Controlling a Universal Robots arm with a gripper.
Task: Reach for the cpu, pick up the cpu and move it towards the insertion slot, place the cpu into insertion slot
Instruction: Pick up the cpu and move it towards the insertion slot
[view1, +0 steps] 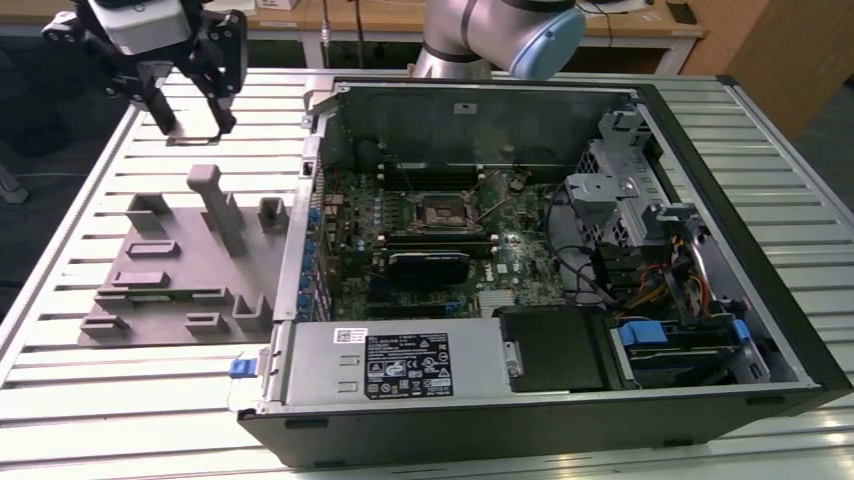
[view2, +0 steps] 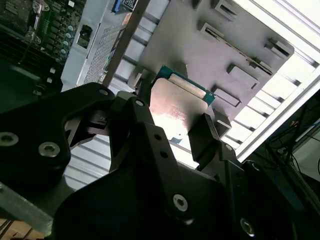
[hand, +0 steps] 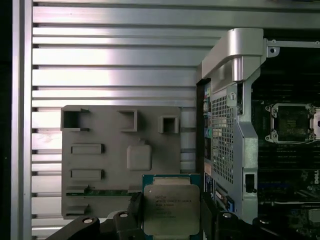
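Cpu (hand: 170, 200): clamped in the gripper (hand: 171, 214), which is narrowed onto two opposite edges. Metal top faces the camera in the first wrist view. Pos.: at the fingertips, hanging over the table (view1: 80, 180), w/ the block (view1: 174, 270) under and near the gripper.

Key relation: slot (view1: 441, 212) lies well apart from the gripper, toward the exterior view's right and farther from that camera, inside the case (view1: 310, 200). Case side wall stands btwn gripper and slot.

Axis: cpu is approx. square, so no long axis to speak of. In the first wrist view its edges look approx. parallel to the slot frame. Judged: travel is mostly sideways shift, little rotation needed.

Hidden / unclear:
- Cpu edge nearest the gripper body is cut off in the first wrist view.
- Finger-to-edge contact partly masked by gripper body.
- In the exterior view, cpu hard to make out at the fingertips.
- Slot centre is dark; pins and latch state cannot be told.
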